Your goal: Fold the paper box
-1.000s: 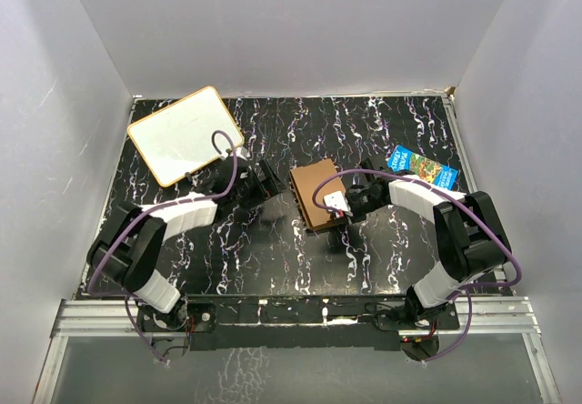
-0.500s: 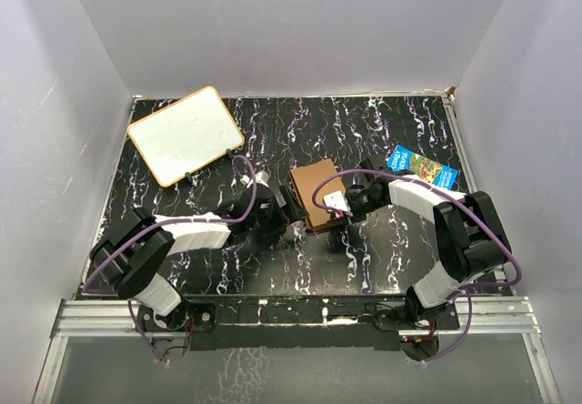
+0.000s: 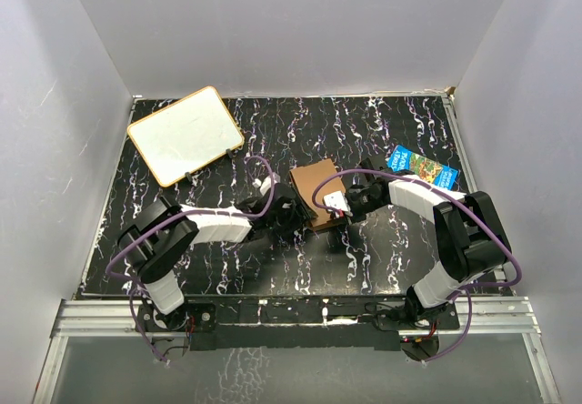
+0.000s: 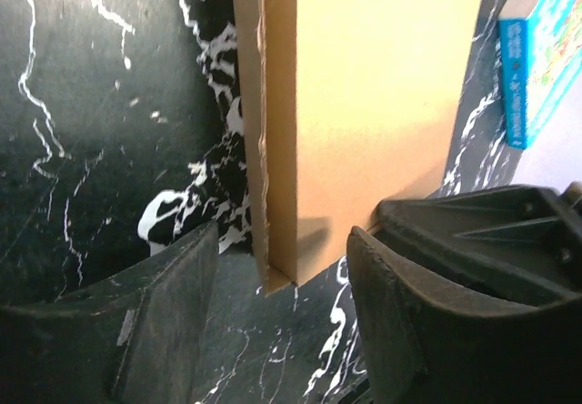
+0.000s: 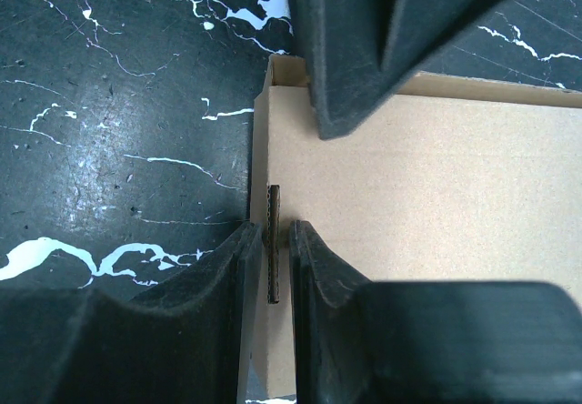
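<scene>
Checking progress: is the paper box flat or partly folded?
Partly folded: the right gripper pinches an upright wall of the paper box; the left wrist view shows a raised side.

Between left hand (image 3: 291, 214) and right hand (image 3: 349, 206): paper box (image 3: 309, 186) — board (image 3: 185, 136) back-left, printed box (image 3: 420, 167) seemingly right.

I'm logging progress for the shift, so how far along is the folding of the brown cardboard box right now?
Done: the paper box sits partly formed, with one side wall standing. In hand: the right gripper is shut on a thin upright cardboard edge; the left gripper straddles a wall's end, jaws open, not gripping. Left: finishing the folds; how many remain cannot be told.
</scene>
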Robot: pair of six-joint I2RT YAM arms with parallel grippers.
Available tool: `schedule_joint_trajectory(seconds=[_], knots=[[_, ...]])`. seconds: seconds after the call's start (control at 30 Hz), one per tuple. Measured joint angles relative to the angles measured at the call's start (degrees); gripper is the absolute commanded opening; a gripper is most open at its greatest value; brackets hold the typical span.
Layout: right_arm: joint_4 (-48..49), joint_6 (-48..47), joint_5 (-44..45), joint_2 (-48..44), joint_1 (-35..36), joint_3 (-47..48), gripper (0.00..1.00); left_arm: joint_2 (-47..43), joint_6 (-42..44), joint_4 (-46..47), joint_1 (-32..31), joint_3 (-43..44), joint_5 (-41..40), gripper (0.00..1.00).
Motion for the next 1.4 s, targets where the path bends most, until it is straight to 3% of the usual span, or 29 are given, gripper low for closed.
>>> schedule_joint_trajectory(seconds=[0.1,0.17,0.37,0.53,0.63,0.77,0.87,0.97,1.13,1.4], knots=[[0.0,0.0,0.0,0.0,0.0,0.0,0.24,0.1,-2.8,-2.0,-1.4,0.2,-0.5,0.42],[0.0,0.0,0.0,0.0,0.0,0.0,0.24,0.1,-4.6,-2.8,-2.1,0.3,-1.0,0.29],[0.0,0.0,0.2,0.0,0.1,0.0,0.24,0.9,-7.5,-4.3,-2.6,2.4,-1.4,0.03],[0.1,0.0,0.2,0.0,0.2,0.0,0.24,1.0,-7.8,-5.9,-2.6,3.3,-0.9,0.01],[0.1,0.0,0.2,0.0,0.2,0.0,0.26,1.0,-7.8,-5.9,-2.5,3.3,-0.9,0.13],[-0.1,0.3,0.2,0.0,0.2,0.0,0.36,0.8,-6.4,-6.6,-2.6,3.4,-1.0,0.54],[-0.3,1.5,0.1,0.0,0.4,0.1,0.45,0.6,-4.3,-7.3,-2.7,3.4,-1.3,0.72],[-0.5,3.0,0.5,-0.4,0.8,0.1,0.54,-1.7,-0.4,-7.9,-2.9,3.1,-2.2,0.77],[-1.7,5.3,2.4,-2.4,0.7,0.1,0.58,-7.4,7.3,-7.0,-0.7,0.6,-2.5,0.78],[-6.8,7.6,-1.4,-5.2,-4.7,3.9,0.57,-12.1,15.8,-1.6,13.6,-3.1,4.3,0.78]])
